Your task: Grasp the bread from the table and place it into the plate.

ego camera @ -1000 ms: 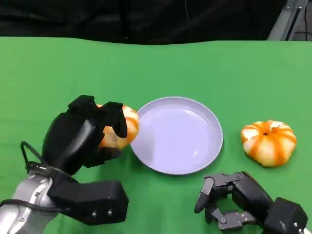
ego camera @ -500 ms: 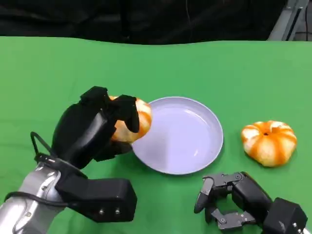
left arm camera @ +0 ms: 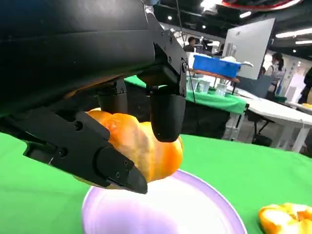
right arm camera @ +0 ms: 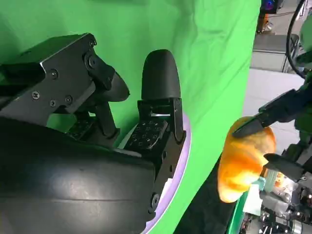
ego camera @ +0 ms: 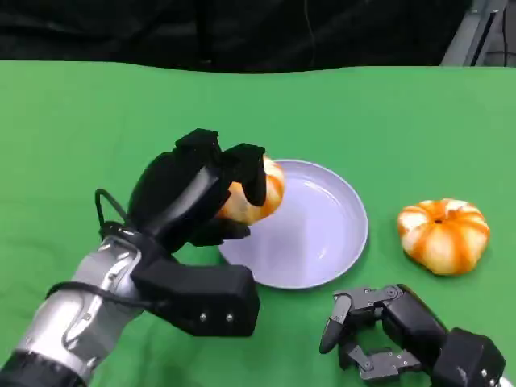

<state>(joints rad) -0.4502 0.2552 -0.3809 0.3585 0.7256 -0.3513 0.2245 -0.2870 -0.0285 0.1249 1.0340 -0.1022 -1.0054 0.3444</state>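
Head view: a green table fills the scene; near its centre sits a pale lavender plate; the left hand reaches in from seven o'clock, its black fingers wrapped around a glossy orange bread; the bread is held over the plate's rim at nine o'clock, lifted off the cloth; at three o'clock of the plate, well apart from it, a second orange bread with pale stripes lies on the table; at five o'clock the right hand rests low by the table, fingers curled partly inward, holding nothing.

Left wrist view: the left hand's fingers clamp the bread from above while the thumb presses it from below; the plate lies beneath and beyond it; the second bread shows at five o'clock; people stand among tables in the room behind.

Right wrist view: the right hand's fingers are spread apart and loosely bent, gripping nothing; the plate's rim shows just past them; beyond, at four o'clock, the bread hangs between the left hand's fingertips.
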